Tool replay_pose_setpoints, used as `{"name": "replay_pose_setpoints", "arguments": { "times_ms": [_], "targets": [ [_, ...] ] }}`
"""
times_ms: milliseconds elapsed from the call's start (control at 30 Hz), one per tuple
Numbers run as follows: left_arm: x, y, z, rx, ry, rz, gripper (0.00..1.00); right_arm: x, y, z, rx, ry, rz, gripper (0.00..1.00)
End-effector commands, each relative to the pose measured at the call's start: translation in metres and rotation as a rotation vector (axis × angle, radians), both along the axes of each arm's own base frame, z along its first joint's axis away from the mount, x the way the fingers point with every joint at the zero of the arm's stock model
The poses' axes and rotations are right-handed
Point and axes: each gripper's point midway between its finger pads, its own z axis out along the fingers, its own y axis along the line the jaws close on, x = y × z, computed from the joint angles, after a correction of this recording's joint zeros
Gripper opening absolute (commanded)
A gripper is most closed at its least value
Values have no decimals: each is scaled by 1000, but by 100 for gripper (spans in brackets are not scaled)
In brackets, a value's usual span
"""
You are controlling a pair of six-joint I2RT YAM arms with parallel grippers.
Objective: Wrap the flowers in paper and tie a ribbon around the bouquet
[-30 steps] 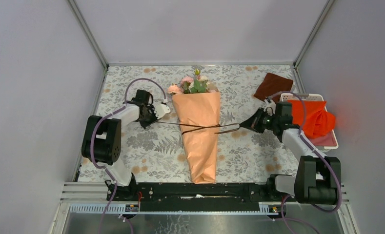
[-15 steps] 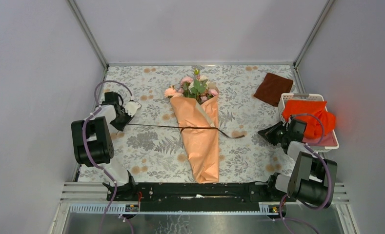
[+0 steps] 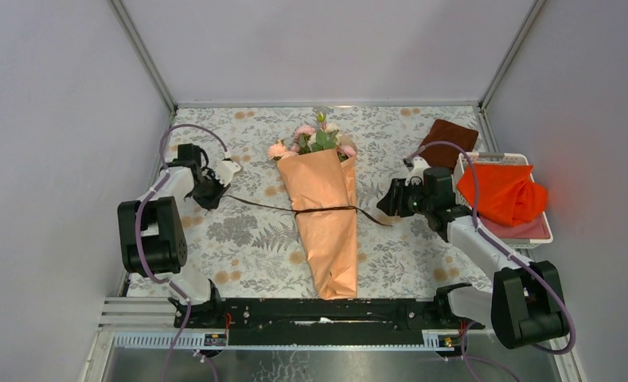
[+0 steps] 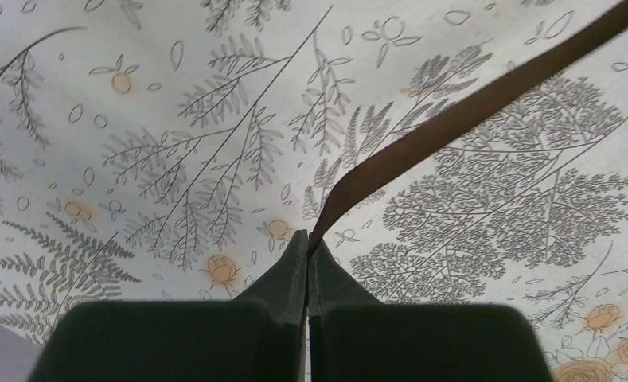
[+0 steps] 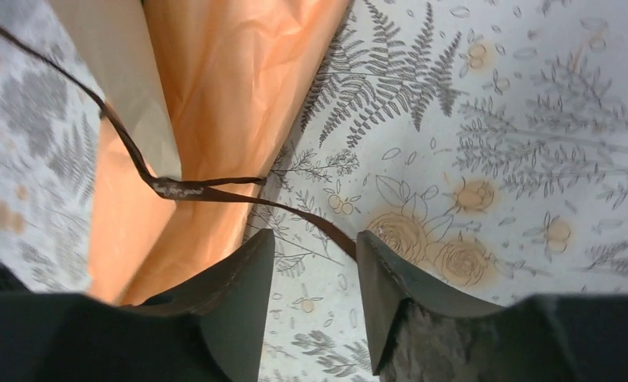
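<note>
The ribbon (image 4: 454,119), crossing the bouquet (image 3: 326,231) at frame centre, runs left-right over the bench (image 3: 247,239), left end pinched in the clenched left gripper (image 4: 307,239), loose right tail between the spread right gripper (image 5: 314,247).

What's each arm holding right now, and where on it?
Left gripper is shut on the ribbon near its left end. Right gripper holds nothing: its jaws stand open, with the ribbon's other tail running between them.

paper (image 3: 326,219): peach-orange, tan reverse | ribbon (image 4: 454,119): dark brown | flowers (image 3: 314,142): pink, cream, green leaves | table (image 3: 247,239): grey fern print
</note>
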Motion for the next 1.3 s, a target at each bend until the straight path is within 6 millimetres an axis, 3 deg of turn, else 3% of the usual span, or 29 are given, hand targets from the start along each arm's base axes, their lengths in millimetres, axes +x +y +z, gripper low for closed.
{"name": "replay_pose_setpoints", "arguments": {
  "times_ms": [0, 167, 300, 433, 533, 800, 967, 1200, 1267],
  "targets": [
    [2, -15, 10, -30, -10, -32, 0, 5, 14, 9, -182, -205, 257, 53],
    [2, -21, 12, -36, -12, -40, 0, -7, 49, -3, -234, -230, 491, 69],
    [2, -21, 13, -33, -16, -43, 0, -6, 67, -14, -255, -238, 578, 73],
    [0, -22, 13, -29, -12, -47, 0, 17, 65, -25, -311, -236, 529, 72],
    [0, -22, 14, -29, -16, -51, 0, 22, 66, -30, -321, -201, 538, 64],
    [1, -24, 17, -39, -26, -57, 0, -1, 64, -41, -318, -114, 628, 58],
    [1, -25, 17, -43, -27, -57, 0, -8, 67, -46, -298, -65, 664, 45],
    [0, -24, 19, -37, -25, -61, 0, 2, 67, -29, -291, -168, 603, 0],
    [1, -24, 20, -34, -26, -61, 0, 3, 63, -27, -308, -167, 570, 0]
  ]
}}
